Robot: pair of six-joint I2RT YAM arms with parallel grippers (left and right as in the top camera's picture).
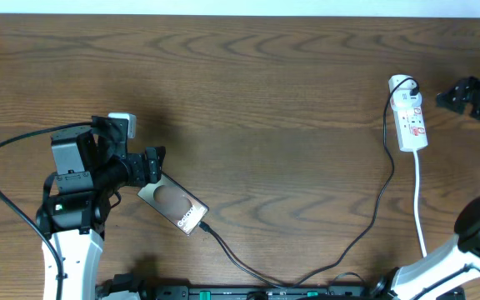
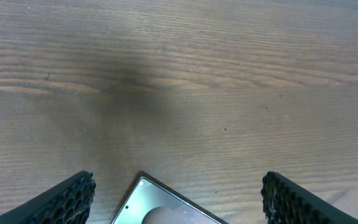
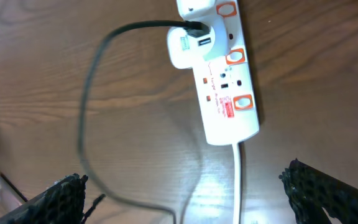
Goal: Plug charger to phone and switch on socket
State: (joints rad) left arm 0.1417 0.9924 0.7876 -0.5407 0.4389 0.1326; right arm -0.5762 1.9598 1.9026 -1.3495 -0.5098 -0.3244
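The phone (image 1: 173, 205) lies tilted on the wooden table at the lower left, its lettered end pointing lower right. One of its corners (image 2: 157, 208) shows between the fingers of my left gripper (image 1: 152, 167), which is open well above the table near its upper-left end. The charger (image 1: 380, 196), a thin black cable, runs from the phone's lettered end across the front of the table and up to the socket (image 1: 409, 117). Whether its tip is seated in the phone I cannot tell. My right gripper (image 3: 185, 193) is open, hovering beside the socket (image 3: 225, 81), with nothing between its fingers.
The socket's white cord (image 1: 419, 204) trails toward the table's front edge. A black rail with cables (image 1: 223, 293) lines that edge. The right arm's base (image 1: 473, 250) fills the lower right corner.
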